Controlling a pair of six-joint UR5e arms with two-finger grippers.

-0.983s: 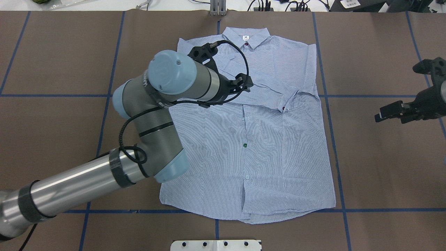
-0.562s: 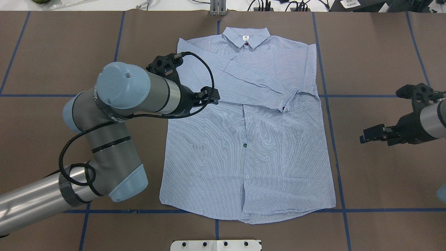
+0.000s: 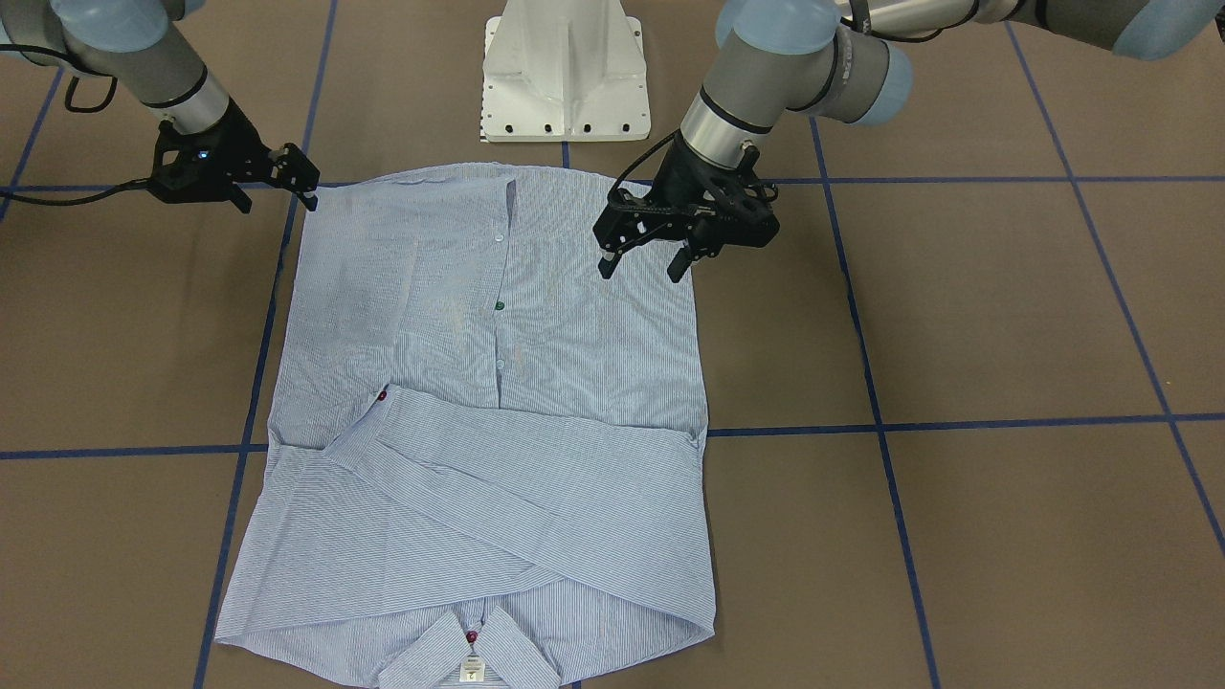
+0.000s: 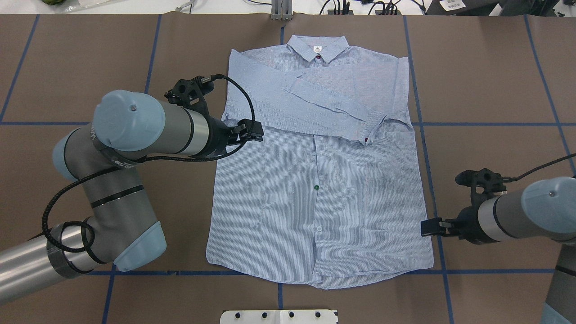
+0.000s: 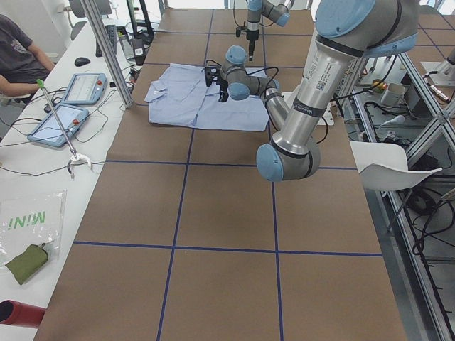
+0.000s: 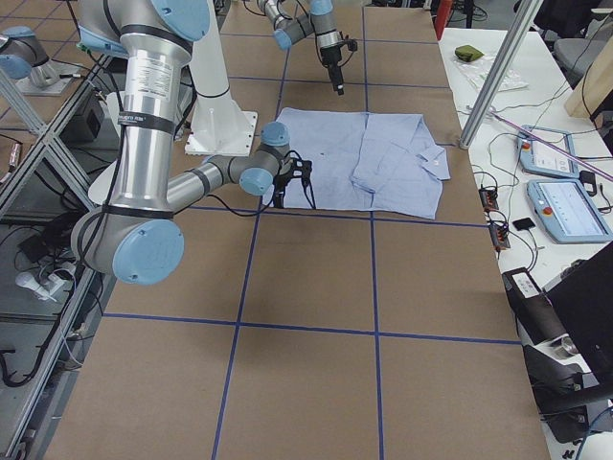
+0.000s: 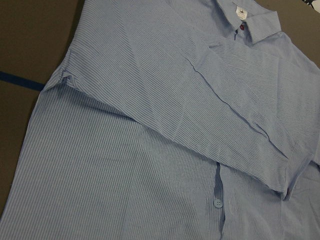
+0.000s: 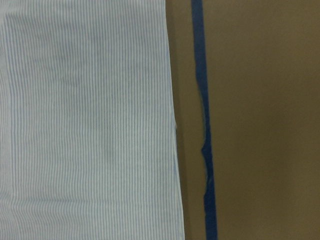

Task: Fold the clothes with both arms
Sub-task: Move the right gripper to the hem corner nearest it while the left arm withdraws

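One sleeve (image 4: pixel 328 108) lies folded across the chest of the light blue-and-white pinstriped button shirt (image 4: pixel 324 198), spread flat, front up, mid brown tabletop (image 4: pixel 495 67), collar toward the far edge. My left gripper (image 3: pixel 639 271) hangs over the shirt's left side, fingers wide, holding nothing. My right gripper (image 3: pixel 301 182) sits by the near right hem corner; it is wide open.

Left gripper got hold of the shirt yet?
No, the left gripper hangs open over the shirt, with nothing pinched between its fingers.
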